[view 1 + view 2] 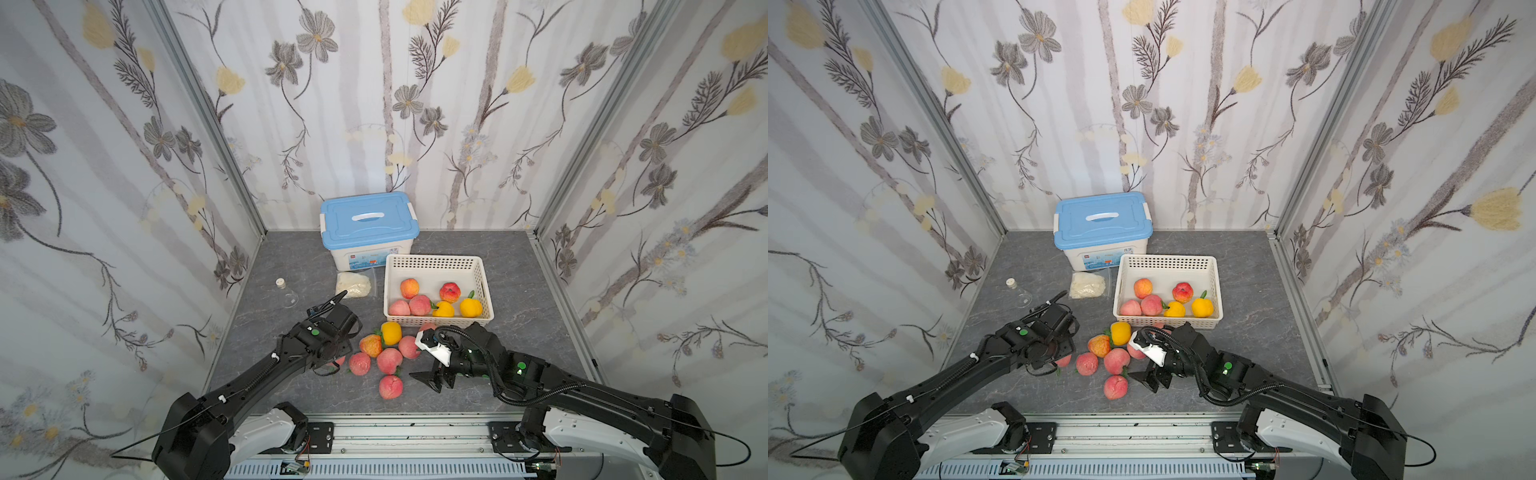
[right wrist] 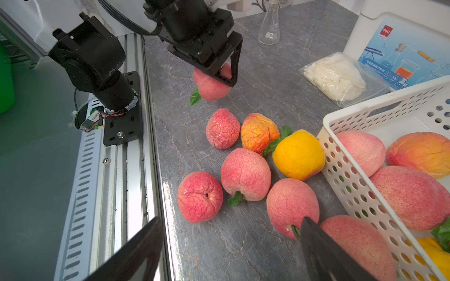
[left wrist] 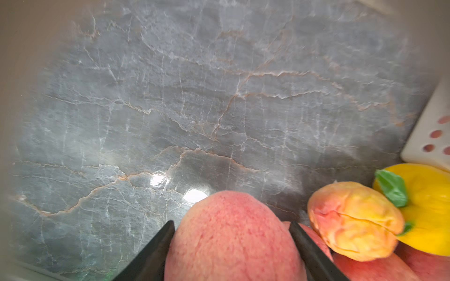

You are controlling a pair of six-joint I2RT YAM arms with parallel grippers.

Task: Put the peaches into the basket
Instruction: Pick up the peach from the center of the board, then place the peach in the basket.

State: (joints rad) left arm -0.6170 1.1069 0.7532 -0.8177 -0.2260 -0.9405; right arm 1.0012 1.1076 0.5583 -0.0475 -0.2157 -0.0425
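My left gripper [image 3: 231,223] is shut on a pink peach [image 3: 233,243], one finger against each side; in the right wrist view this held peach [image 2: 211,88] sits at the far end of the loose pile. Several more peaches lie on the grey table in front of the basket, among them a yellow one [image 1: 391,332], an orange-blushed one [image 1: 370,345] and a pink one [image 1: 390,386]. The white perforated basket [image 1: 436,261] holds several peaches [image 1: 420,305]. My right gripper [image 2: 230,219] hangs open and empty over the table's front edge, to the right of the pile.
A white storage box with a blue lid [image 1: 368,220] stands behind the basket. A whitish plastic bag [image 1: 354,284] and a small glass flask [image 1: 286,293] lie to its left. The metal rail [image 1: 407,432] runs along the front. Patterned walls close three sides.
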